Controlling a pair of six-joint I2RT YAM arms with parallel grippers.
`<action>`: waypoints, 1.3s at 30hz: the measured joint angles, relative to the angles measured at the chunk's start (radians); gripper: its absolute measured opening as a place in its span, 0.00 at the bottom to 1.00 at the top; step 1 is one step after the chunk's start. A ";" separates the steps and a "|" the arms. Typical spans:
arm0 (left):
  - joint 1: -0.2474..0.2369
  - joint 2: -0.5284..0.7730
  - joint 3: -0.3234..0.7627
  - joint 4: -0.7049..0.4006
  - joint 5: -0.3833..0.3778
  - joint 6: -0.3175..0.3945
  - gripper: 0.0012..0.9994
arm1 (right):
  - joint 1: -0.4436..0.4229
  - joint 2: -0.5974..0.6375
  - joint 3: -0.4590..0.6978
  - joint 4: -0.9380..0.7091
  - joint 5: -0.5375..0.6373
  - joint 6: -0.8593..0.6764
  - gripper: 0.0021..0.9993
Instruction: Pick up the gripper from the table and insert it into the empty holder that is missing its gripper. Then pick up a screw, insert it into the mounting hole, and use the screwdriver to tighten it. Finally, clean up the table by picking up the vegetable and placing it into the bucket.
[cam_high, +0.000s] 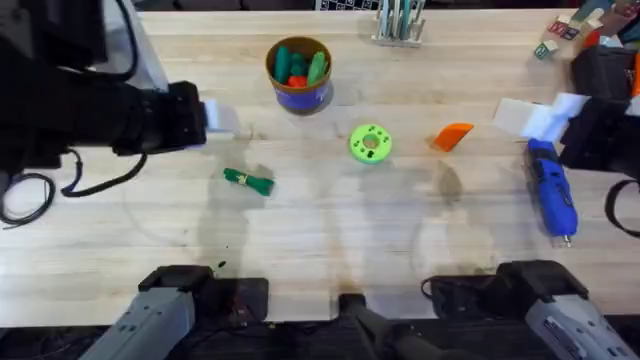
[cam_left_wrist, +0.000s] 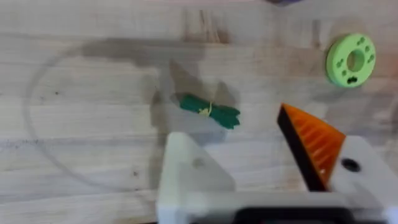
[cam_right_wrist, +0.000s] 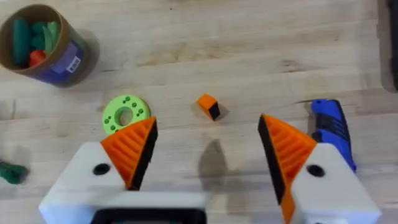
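The small orange ribbed gripper lies on the table right of centre. My right gripper hangs open above it, both fingers orange-padded. My left gripper is open; one finger is the plain white holder, the other carries an orange tip. The green leafy vegetable lies just beyond the left fingers. The blue screwdriver lies at the right. The bucket stands at the back, holding toy vegetables. The screw sits in the green disc.
A flat green disc with holes lies mid-table, between the vegetable and the orange gripper. A clear rack stands at the back edge, and coloured blocks sit at the far right corner.
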 joint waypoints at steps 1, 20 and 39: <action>0.000 -0.015 0.000 0.016 -0.001 -0.001 0.60 | 0.000 0.000 0.000 0.000 0.000 0.000 0.99; 0.000 -0.147 0.000 0.274 0.239 0.057 0.99 | 0.000 0.000 0.000 0.000 0.000 0.000 0.99; -0.020 -0.358 -0.164 0.545 0.236 0.218 0.99 | 0.000 0.000 0.000 0.000 0.000 0.000 0.99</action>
